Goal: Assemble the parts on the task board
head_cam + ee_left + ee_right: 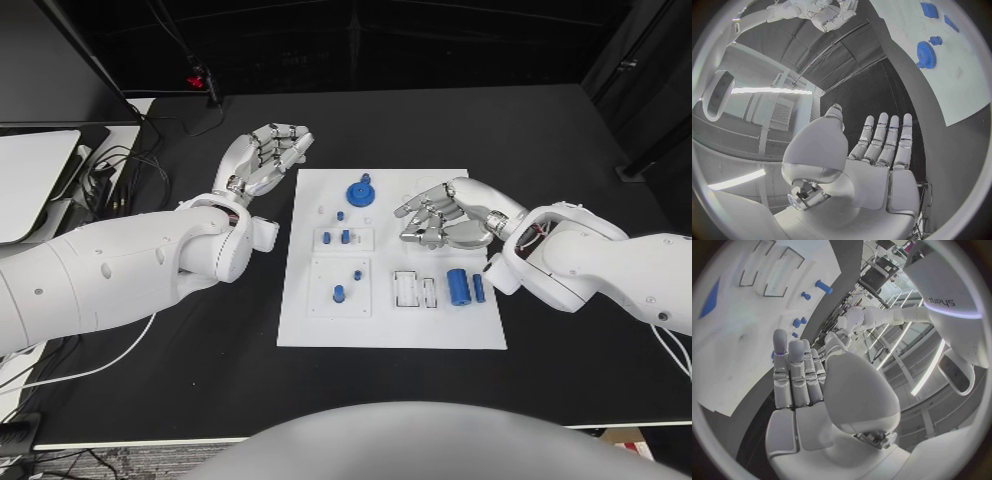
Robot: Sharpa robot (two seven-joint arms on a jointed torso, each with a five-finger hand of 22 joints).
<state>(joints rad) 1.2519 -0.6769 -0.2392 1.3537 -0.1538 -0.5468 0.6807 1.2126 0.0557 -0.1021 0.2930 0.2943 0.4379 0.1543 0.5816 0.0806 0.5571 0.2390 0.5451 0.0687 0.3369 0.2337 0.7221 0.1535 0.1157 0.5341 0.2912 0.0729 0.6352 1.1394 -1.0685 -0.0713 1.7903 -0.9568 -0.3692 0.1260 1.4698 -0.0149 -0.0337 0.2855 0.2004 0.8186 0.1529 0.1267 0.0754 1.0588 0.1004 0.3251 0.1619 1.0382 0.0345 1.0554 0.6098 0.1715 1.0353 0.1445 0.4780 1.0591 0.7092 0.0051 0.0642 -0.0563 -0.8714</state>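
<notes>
The board lies mid-frame on the black surface. The left hand hovers off the board's upper-left corner, fingers straight and apart, holding nothing. The right hand hangs over the board's upper right, fingers loosely curled, empty. A blue gear sits near the top; a blue cylinder lies lower right.

left hand: upper left of centre, fingers straight and apart, holding nothing | right hand: right of centre, fingers curled inward, empty
</notes>
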